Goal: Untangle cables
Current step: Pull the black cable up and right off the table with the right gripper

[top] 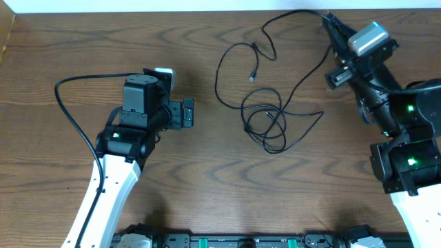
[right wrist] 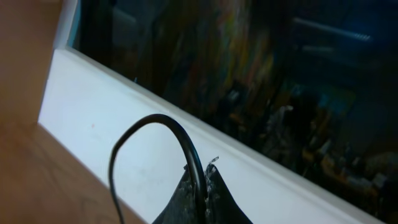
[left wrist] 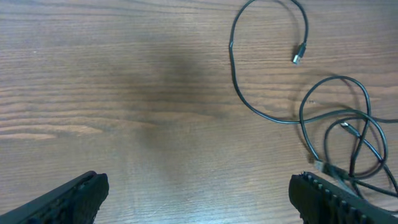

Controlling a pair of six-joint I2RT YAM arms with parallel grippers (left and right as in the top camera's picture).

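A thin black cable (top: 218, 77) is laid out on the brown wood-grain table (top: 55, 41), with several of its loops gathered into a loose tangle (top: 270, 127). From the tangle one open loop is thrown toward the table's far side, and a small plug end (top: 252, 78) is found just beyond the tangle on that side (it shows more plainly in the left wrist view (left wrist: 298, 58)). No white cable can be told apart within the tangle.

To the left of the tangle, and well apart from it, the left gripper (top: 187, 114) is held well above bare wood. Its jaws are spread wide; nothing is held between them and nothing is touched (left wrist: 198, 186).

Up and to the right of the tangle, the right gripper (top: 328, 22) is raised near the table's far edge. Its jaws are pressed together on a strand of the cable, which is seen arching out from between the fingertips (right wrist: 200, 186) and dropping back toward the tangle.
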